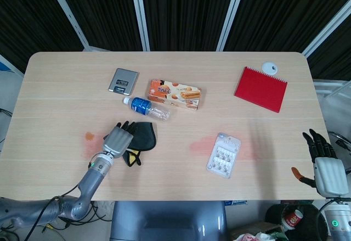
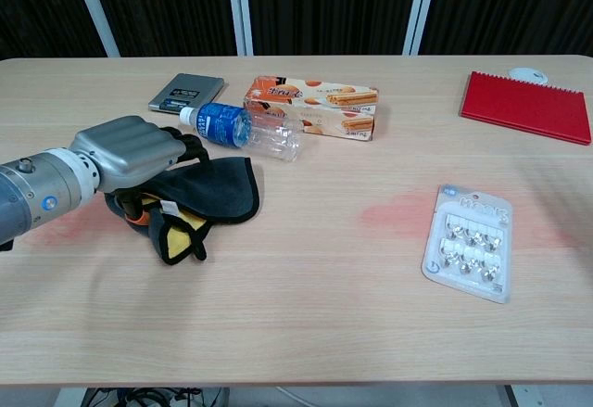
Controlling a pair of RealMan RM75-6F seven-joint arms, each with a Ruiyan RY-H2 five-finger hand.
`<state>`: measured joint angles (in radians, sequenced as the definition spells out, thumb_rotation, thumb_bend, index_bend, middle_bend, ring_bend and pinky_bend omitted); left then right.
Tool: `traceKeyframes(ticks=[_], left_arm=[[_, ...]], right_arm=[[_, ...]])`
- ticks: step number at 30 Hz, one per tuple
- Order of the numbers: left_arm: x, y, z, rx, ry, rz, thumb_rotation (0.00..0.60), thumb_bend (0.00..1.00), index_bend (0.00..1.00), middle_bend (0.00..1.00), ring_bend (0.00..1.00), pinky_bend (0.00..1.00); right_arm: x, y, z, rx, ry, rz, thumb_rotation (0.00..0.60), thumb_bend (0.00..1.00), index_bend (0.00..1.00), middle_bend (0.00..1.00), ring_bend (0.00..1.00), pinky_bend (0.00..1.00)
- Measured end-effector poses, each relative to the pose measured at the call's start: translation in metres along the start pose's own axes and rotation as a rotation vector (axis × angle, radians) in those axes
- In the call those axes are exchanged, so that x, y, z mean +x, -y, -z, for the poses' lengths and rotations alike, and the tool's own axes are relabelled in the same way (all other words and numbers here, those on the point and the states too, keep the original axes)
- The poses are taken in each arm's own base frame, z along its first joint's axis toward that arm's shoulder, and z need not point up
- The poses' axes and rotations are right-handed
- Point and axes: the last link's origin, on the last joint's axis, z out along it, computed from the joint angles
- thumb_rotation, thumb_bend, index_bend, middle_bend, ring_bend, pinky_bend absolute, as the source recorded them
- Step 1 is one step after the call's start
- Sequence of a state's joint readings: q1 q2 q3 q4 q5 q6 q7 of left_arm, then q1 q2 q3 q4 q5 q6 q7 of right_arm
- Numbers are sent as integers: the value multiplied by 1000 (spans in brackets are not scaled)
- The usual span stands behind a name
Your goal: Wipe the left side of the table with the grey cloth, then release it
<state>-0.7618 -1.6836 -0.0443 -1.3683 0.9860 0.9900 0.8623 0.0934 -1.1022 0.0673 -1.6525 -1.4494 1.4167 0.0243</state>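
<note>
The grey cloth (image 1: 143, 135) (image 2: 215, 187), dark with a yellow edge, lies bunched on the left half of the wooden table (image 1: 55, 98). My left hand (image 1: 117, 138) (image 2: 128, 152) lies on its left part, fingers reaching over the fabric toward the bottle. The thumb is tucked under a fold, but the cloth is not gripped. An orange spot (image 1: 89, 136) and a faint reddish smear (image 2: 56, 226) mark the wood just left of the hand. My right hand (image 1: 327, 167) hovers at the table's near right edge, fingers spread and holding nothing; the chest view does not show it.
A plastic bottle (image 1: 147, 108) (image 2: 241, 129) lies just behind the cloth, with a biscuit box (image 1: 174, 93) and a grey device (image 1: 123, 80) beyond. A blister pack (image 1: 224, 155) lies centre-right beside a reddish stain (image 1: 200, 145). Far right are a red notebook (image 1: 261, 89) and a white disc (image 1: 269, 67).
</note>
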Motion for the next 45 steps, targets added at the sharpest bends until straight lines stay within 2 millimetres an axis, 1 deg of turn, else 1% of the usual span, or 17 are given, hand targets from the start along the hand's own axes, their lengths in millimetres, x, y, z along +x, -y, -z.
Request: traceKeyframes(ticks=[15,36,42,44,45], left_arm=[[1,0,2,-3,-4,1,600,194,155,99,94,256],[2,-1,-1,-4,-1,-1,600,194,158,100,94,262],[-1,-1,-2,-2,10,-6,600,195,187,111,96,289],[-3,-1,-3,1,13,-7,600,208,224,137,118,313],[-4,-1,-3,3,13,-8,600,233,254,165,146,339]], right_arm=[[0,0,0,2,2,1,600,126,0,0,0,137],[0,0,0,0,3,0,600,127,0,0,0,136],[0,0,0,0,3,0,600,126,0,0,0,136],[0,0,0,0,4,0,600,126,0,0,0,136],[0,0,0,-1,4,0,600,127,0,0,0,136]])
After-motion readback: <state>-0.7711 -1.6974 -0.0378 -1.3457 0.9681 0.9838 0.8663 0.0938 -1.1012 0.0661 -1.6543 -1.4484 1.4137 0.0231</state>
